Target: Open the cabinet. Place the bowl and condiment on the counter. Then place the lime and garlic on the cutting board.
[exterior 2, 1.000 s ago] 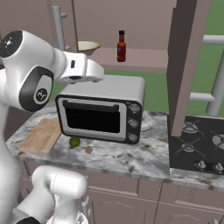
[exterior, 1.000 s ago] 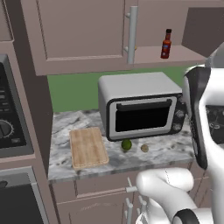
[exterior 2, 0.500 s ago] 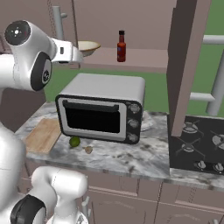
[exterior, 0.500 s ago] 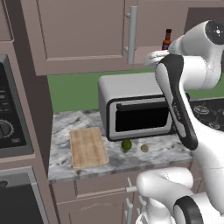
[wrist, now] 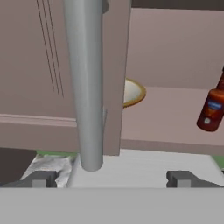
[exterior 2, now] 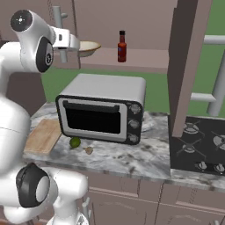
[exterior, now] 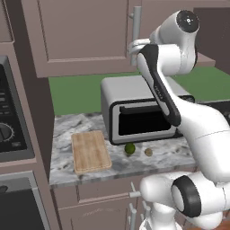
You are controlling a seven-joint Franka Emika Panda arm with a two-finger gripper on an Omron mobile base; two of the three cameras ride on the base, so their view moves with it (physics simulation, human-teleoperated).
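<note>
Hovering gripper (wrist: 109, 178) wide open, empty, swung up level with cabinet (exterior 2: 132, 26) shelf edge; bowl (exterior 2: 89, 47) behind closed door's handle (wrist: 85, 87), condiment (exterior 2: 122, 46) beside it, open side clear.

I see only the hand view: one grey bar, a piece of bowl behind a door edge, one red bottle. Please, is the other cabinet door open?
Observer: Yes. In the right base view the right door stands swung out, and the bowl and the condiment sit on the open shelf.
Operator: And the left door?
Observer: Shut. The hand is open by its handle.
Operator: Where are lime and garlic?
Observer: On the counter before the toaster oven: lime and garlic, right of the cutting board.
</note>
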